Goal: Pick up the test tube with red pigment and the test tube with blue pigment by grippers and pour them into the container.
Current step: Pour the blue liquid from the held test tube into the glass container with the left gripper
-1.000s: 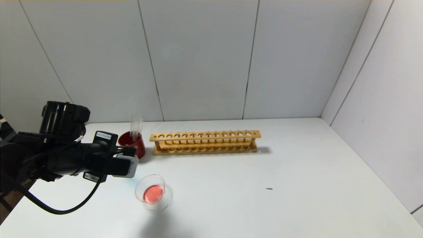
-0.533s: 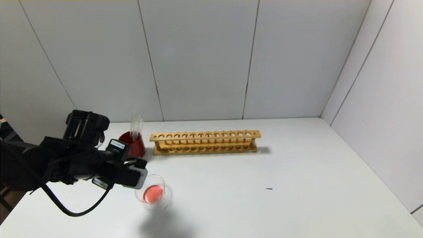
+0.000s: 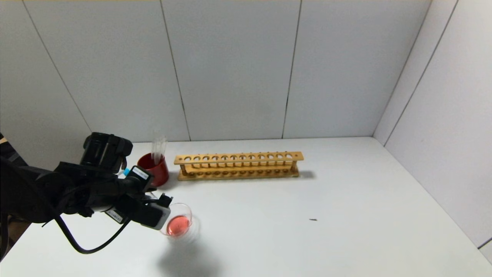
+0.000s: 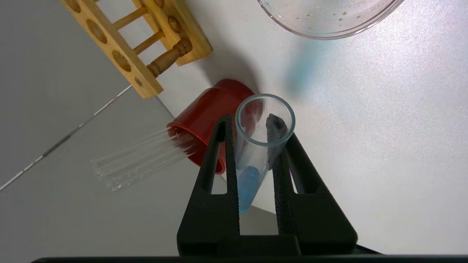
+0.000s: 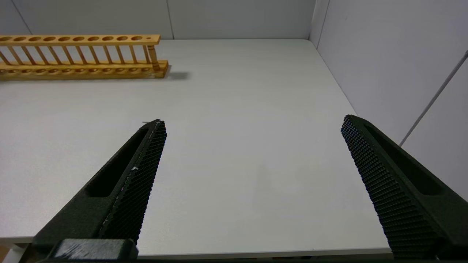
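— Blue-pigment test tube (image 4: 256, 153): where is it?

— Clamped between the two black fingers (image 4: 215, 171) of the left claw (image 4: 252, 126). Its open mouth faces away from the wrist, and a short column of teal liquid sits down near the rounded end, by the base of the fingers.

— And the claw itself?

— Closed tight on that tube. In the head view the left claw (image 3: 163, 206) is low over the table (image 3: 307, 231), right at the near-left rim of the container (image 3: 178, 223).

— What is in the container?

— A shallow pool of pinkish-red liquid. The dish stands on the table in front of the red cup (image 3: 155, 169).

— The red-pigment tube?

— I cannot pick it out. A few clear tubes (image 3: 158, 148) stand in the red cup, and none shows colour from here.

— Anything else on the table?

— A long wooden rack (image 3: 238, 165), just to the right of the red cup, all its holes showing vacant.

— The other arm?

— The right claw (image 5: 252, 131) hangs over the near right part of the table, its fingers spread wide with nothing between them.
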Tool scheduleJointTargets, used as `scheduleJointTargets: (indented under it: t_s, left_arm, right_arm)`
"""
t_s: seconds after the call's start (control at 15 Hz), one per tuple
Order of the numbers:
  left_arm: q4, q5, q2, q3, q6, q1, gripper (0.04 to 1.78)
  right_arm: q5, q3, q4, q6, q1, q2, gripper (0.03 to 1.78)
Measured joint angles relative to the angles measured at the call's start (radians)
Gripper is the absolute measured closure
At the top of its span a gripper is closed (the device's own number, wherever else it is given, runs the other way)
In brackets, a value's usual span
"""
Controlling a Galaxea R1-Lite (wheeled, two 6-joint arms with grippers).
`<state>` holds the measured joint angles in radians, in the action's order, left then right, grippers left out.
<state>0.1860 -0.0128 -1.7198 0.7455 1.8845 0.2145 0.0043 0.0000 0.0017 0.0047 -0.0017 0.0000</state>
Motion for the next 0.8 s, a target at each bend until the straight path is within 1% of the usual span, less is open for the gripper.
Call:
scheduleJointTargets:
  t_s: [0.27,0.8]
  left_arm:
    - [0.000,-0.001,-0.016,0.009,0.074,0.001,1.50]
    - [0.001,-0.005,-0.039,0.011,0.091,0.019,1.50]
  right_arm:
    - [0.000,0.000,0.000,0.000,0.000,0.000,0.06]
    - [0.000,0.000,0.000,0.000,0.000,0.000,0.06]
